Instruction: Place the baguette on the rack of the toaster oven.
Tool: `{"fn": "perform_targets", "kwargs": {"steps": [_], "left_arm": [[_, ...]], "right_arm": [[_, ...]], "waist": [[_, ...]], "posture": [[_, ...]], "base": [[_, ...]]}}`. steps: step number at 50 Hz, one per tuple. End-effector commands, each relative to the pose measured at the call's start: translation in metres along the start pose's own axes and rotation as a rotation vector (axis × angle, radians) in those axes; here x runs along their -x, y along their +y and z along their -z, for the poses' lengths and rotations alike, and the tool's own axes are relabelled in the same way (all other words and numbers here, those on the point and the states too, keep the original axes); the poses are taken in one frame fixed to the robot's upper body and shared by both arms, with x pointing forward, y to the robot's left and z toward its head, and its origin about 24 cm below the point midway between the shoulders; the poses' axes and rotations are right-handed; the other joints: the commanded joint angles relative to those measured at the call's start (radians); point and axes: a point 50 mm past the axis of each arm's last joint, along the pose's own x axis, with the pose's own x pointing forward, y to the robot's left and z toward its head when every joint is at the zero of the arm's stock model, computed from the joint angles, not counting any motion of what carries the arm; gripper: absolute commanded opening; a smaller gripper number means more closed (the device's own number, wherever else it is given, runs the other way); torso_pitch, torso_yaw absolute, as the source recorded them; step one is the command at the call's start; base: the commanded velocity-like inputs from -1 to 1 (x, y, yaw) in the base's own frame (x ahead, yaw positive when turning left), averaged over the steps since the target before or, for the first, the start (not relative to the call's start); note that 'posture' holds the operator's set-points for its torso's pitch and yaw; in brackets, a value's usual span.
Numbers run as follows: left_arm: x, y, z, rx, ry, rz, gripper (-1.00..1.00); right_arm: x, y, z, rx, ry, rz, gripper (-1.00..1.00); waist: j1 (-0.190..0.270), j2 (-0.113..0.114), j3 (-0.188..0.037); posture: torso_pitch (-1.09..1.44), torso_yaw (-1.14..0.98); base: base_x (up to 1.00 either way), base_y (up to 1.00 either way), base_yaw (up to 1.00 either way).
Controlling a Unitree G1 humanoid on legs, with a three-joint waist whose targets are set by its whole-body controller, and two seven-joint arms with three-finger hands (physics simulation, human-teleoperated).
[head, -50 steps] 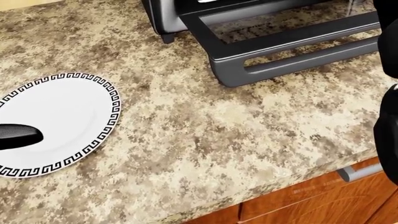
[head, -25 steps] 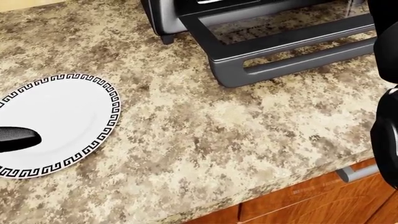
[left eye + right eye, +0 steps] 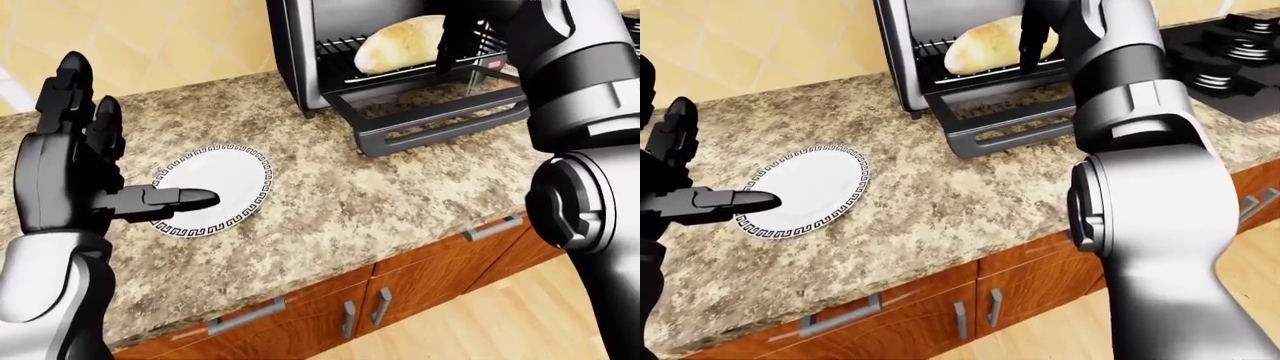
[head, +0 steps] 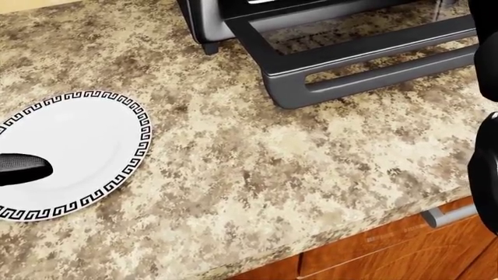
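Currently, the baguette [image 3: 400, 43] lies on the rack [image 3: 345, 49] inside the toaster oven [image 3: 902, 52], with my right hand [image 3: 1035, 30] reaching into the cavity at the loaf's right end. I cannot tell whether those fingers grip the loaf or stand clear of it, though they show in both eye views.

Judged procedure for this step:
1. Confirm the loaf rests fully on the rack wires before letting go.
2. Spread the fingers, then draw the hand straight out toward me, above the lowered oven door [image 4: 366, 52] below it.
3. Avoid lifting the wrist, since the cavity roof appears close above.

My left hand [image 3: 70, 172] hovers with fingers spread wide, holding nothing, one finger extended over the empty plate [image 4: 86, 146] on the countertop [image 4: 257, 175]. I keep it parked there.
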Motion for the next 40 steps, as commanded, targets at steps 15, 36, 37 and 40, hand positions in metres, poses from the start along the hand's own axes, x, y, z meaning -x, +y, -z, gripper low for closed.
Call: {"fn": "perform_targets", "kwargs": {"steps": [15,36,37,40], "left_arm": [[0.001,0.0,-0.01,-0.015,-0.068,-0.008,1.0],[-0.001,-0.001,-0.014,-0.021,-0.07,-0.004,1.0],[-0.001,-0.001,-0.013,-0.021,-0.07,-0.004,1.0],[-0.001,-0.002,-0.014,-0.02,-0.072,-0.004,1.0]], "right_arm": [[0.021,-0.052,-0.002,0.033,-0.013,0.116,1.0],[0.108,-0.08,-0.01,0.038,0.003,0.189,1.0],[0.111,-0.079,-0.01,0.032,0.006,0.19,1.0],[0.123,-0.082,-0.011,0.03,0.015,0.199,1.0]], "waist": [[0.001,-0.001,-0.022],[0.002,-0.009,-0.015],[0.002,-0.009,-0.015],[0.001,-0.01,-0.015]], "posture": [[0.0,-0.22],[0.0,-0.22],[0.0,-0.22],[0.0,-0.22]], "base": [[0.0,0.0,0.0],[0.0,0.0,0.0],[0.0,0.0,0.0],[0.0,0.0,0.0]]}}
